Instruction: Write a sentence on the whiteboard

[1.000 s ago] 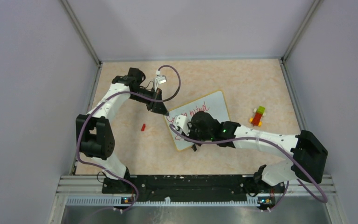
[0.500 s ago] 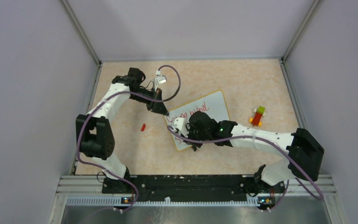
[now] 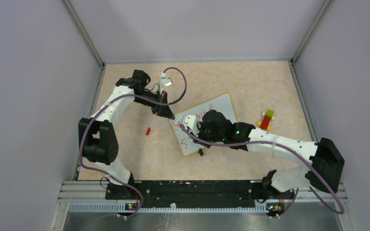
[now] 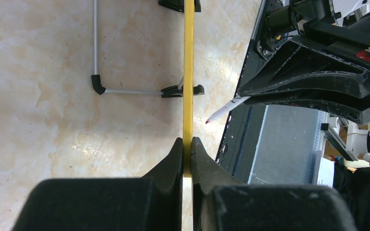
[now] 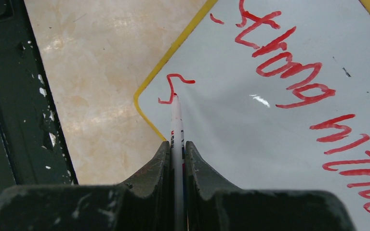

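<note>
The whiteboard [image 3: 221, 107], white with a yellow rim, lies tilted on the table. My left gripper [image 3: 170, 115] is shut on its yellow edge [image 4: 188, 86] at the far-left corner. My right gripper [image 3: 189, 126] is shut on a white marker [image 5: 176, 130]; its red tip is held just off the board at the end of an "S". The sentence [image 5: 294, 77] in red reads "Strong mind" on the first line, with one "S" [image 5: 172, 89] starting a second line. The marker also shows in the left wrist view [image 4: 226, 108].
A small red marker cap [image 3: 148, 130] lies on the table left of the board. A stack of coloured blocks [image 3: 267, 119] sits right of the board. Black clip feet [image 4: 179, 90] hold a thin metal stand on the board's edge. Walls enclose the table.
My right gripper has moved up over the board, uncovering the lower-left part with a fresh red "S". My left arm has not moved.
</note>
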Tool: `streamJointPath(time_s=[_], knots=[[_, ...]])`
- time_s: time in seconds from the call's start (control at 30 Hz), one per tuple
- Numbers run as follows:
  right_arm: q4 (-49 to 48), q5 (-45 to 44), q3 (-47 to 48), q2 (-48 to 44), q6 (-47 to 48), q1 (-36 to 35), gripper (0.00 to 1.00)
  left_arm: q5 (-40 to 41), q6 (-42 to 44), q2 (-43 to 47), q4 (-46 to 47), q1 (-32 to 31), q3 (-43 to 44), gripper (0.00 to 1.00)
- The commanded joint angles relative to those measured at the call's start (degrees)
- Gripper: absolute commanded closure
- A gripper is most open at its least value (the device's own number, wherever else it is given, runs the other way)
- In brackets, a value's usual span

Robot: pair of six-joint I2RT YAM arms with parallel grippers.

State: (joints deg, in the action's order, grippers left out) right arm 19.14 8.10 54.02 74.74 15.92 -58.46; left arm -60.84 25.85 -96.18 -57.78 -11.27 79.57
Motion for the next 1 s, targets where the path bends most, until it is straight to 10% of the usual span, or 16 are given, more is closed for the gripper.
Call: streamJointPath(time_s=[0.0,0.97], knots=[[-1.32,-1.72,1.98,0.87,0.00,0.55,1.00,-0.61,0.61,-0.01,0.51,-0.16,0.65,1.00],[0.92,-0.02,4.10,-1.35,0.52,4.74,1.00,-0.55,0.61,-0.36,0.46,-0.16,0.96,1.00]])
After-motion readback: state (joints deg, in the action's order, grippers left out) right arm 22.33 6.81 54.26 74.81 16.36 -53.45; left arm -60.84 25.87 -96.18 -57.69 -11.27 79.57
